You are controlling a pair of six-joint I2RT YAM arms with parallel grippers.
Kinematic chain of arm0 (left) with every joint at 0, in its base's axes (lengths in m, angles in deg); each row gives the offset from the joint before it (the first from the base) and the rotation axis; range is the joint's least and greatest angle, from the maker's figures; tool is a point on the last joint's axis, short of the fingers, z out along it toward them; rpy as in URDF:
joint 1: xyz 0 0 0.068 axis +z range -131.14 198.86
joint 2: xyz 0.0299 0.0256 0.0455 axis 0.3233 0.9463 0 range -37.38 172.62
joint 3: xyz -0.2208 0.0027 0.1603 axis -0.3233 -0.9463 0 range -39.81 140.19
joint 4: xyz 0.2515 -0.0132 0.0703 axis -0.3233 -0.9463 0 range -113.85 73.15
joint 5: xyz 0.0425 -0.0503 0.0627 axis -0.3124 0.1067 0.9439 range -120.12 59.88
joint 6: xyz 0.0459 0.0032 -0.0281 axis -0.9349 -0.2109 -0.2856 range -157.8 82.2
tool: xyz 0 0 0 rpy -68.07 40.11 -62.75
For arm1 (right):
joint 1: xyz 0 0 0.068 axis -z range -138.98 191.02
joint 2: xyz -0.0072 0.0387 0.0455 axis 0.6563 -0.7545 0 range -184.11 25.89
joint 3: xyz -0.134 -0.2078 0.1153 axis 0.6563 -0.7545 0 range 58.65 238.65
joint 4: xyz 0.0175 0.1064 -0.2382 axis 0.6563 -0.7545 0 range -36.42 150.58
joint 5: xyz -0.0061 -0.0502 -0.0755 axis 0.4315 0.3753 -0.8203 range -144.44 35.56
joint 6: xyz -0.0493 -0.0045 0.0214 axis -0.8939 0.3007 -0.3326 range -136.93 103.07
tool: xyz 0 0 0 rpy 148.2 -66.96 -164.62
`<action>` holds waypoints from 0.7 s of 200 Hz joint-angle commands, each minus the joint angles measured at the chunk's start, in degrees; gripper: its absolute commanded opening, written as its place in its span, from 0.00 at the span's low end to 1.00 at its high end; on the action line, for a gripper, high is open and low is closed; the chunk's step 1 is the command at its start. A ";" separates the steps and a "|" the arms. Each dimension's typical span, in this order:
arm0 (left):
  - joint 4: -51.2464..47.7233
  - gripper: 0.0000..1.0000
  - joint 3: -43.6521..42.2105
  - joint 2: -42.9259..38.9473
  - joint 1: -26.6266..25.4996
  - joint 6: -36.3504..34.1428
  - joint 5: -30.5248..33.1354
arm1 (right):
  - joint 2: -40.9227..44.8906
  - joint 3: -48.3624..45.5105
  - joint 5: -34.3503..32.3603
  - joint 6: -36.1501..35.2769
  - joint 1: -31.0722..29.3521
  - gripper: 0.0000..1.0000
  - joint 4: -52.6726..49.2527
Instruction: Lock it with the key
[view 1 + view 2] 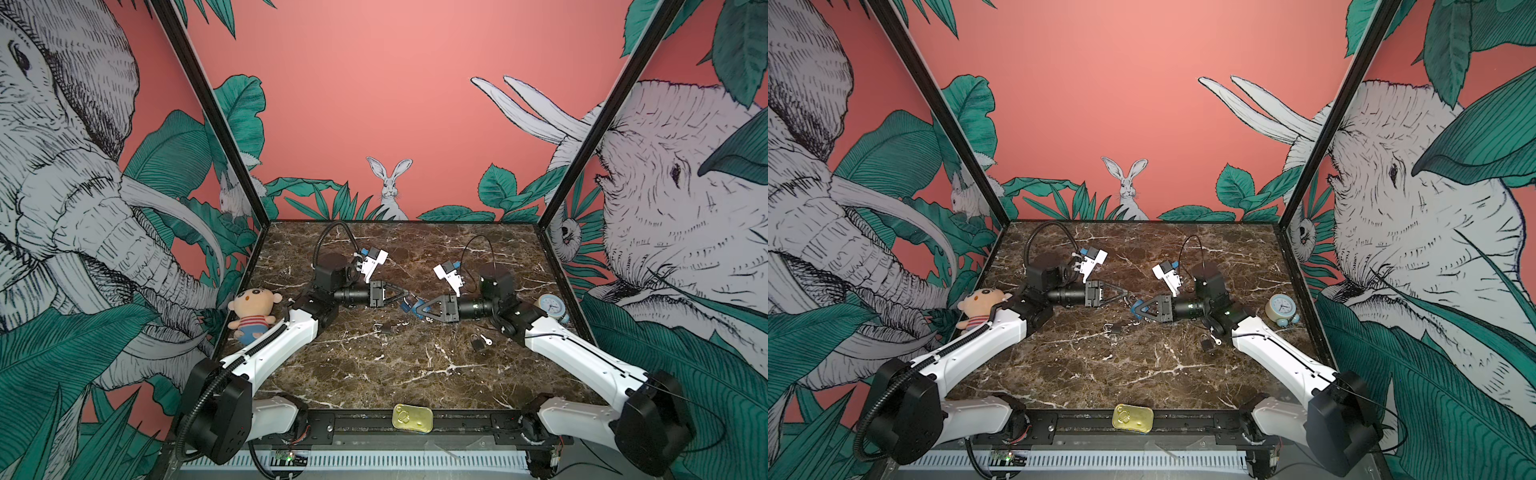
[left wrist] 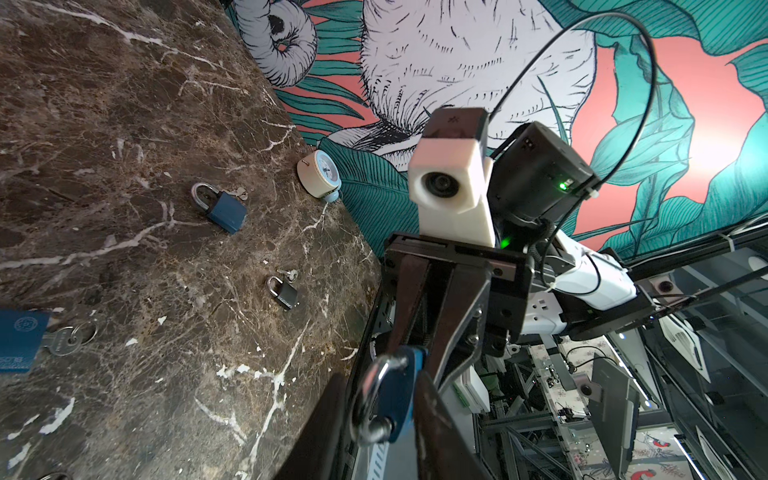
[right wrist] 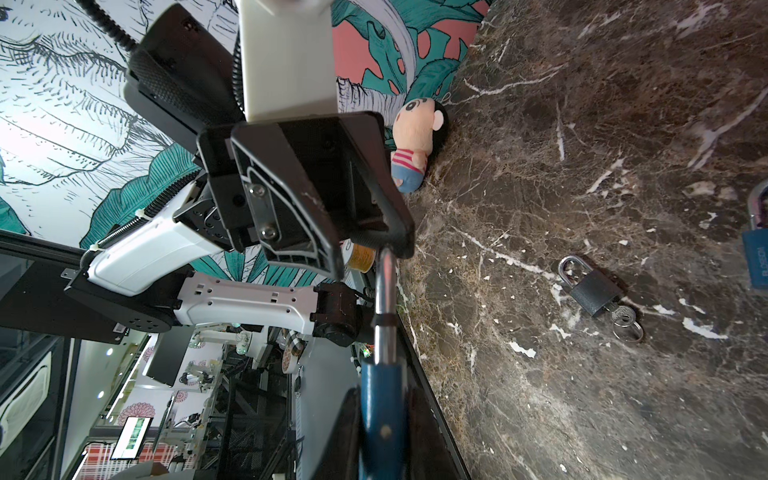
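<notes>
Robotics lab test cell: jungle-mural panels [image 1: 386,104], marble-look tabletop [image 1: 395,365], black frame posts [image 1: 206,104], monitor [image 3: 134,432] beyond.

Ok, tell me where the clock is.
In both top views the clock stands at the right edge of the table, close beside the right arm.

Blue padlock [image 2: 402,388], silver shackle [image 3: 385,291], lifted in mid-air, body pinched by fingers [image 3: 392,222], others closing near the shackle
</notes>
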 commanded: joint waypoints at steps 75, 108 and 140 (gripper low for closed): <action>4.85 0.24 -1.46 0.33 0.26 2.00 -0.88 | -0.08 0.48 1.83 1.78 0.26 0.00 6.82; 5.86 0.21 -1.53 0.79 0.24 2.79 -0.98 | -0.30 0.22 1.91 2.32 0.22 0.00 7.60; 6.01 0.15 -1.58 1.01 0.23 2.88 -1.00 | -0.43 -0.07 2.22 3.25 0.25 0.00 9.15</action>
